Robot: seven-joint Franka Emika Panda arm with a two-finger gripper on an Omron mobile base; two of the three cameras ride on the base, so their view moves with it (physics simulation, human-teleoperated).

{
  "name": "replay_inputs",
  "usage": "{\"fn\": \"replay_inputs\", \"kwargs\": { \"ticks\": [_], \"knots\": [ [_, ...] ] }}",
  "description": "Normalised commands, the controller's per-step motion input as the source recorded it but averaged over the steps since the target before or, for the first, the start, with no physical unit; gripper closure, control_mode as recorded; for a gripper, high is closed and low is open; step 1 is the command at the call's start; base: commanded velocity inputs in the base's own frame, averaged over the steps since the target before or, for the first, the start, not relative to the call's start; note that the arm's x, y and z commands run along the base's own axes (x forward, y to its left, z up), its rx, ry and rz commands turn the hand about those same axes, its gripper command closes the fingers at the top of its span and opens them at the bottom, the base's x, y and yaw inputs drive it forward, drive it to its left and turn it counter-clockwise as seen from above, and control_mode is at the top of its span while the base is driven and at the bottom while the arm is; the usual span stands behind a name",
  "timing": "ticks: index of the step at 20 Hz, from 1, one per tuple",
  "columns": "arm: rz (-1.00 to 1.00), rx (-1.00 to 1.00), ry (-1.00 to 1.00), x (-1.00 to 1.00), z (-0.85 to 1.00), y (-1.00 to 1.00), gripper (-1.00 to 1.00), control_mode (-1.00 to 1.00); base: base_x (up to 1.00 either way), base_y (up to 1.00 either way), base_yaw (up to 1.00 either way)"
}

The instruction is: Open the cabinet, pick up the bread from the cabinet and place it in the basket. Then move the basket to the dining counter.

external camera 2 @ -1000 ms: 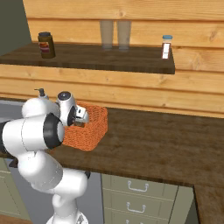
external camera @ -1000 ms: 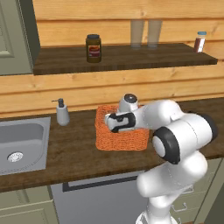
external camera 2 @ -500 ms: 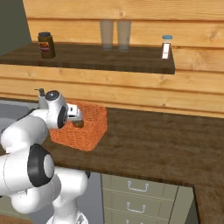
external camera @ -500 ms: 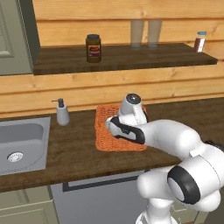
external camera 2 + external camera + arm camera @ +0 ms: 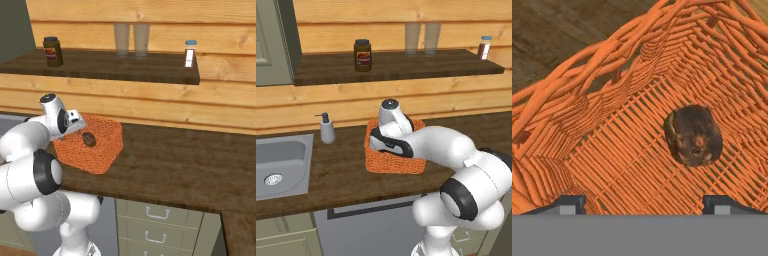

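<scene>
My claw [image 5: 644,201] hangs spread wide and empty above the basket [image 5: 612,150]; the bread [image 5: 693,135] lies on the weave just beyond my right fingertip [image 5: 724,204], untouched.

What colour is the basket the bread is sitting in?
Orange woven wicker basket, clearest in the hand view, with the dark brown bread inside.

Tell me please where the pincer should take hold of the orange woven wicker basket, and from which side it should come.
Probably one upright side wall of the orange woven wicker basket, taken at its rim from above, one finger inside and one outside. The walls stand upright and the top is open. The pincer is above it already. Choose a wall away from the small round brown bread on the floor.
</scene>
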Motion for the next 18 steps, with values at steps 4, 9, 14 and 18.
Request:
{"fn": "replay_inputs", "kwargs": {
  "ticks": [4, 9, 14, 18],
  "knots": [
    [0.24, -0.17, 0.01, 0.00, 0.14, 0.10, -1.00, -1.00, 0.00, 0.00, 0.00],
    [0.17, -0.13, 0.00, -0.11, 0.01, 0.11, -1.00, -1.00, 0.00, 0.00, 0.00],
    [0.11, -0.07, 0.00, 0.00, 0.00, 0.01, -1.00, -1.00, 0.00, 0.00, 0.00],
    [0.11, -0.04, 0.00, -0.22, 0.01, 0.00, -1.00, -1.00, 0.00, 0.00, 0.00]
  ]
}}
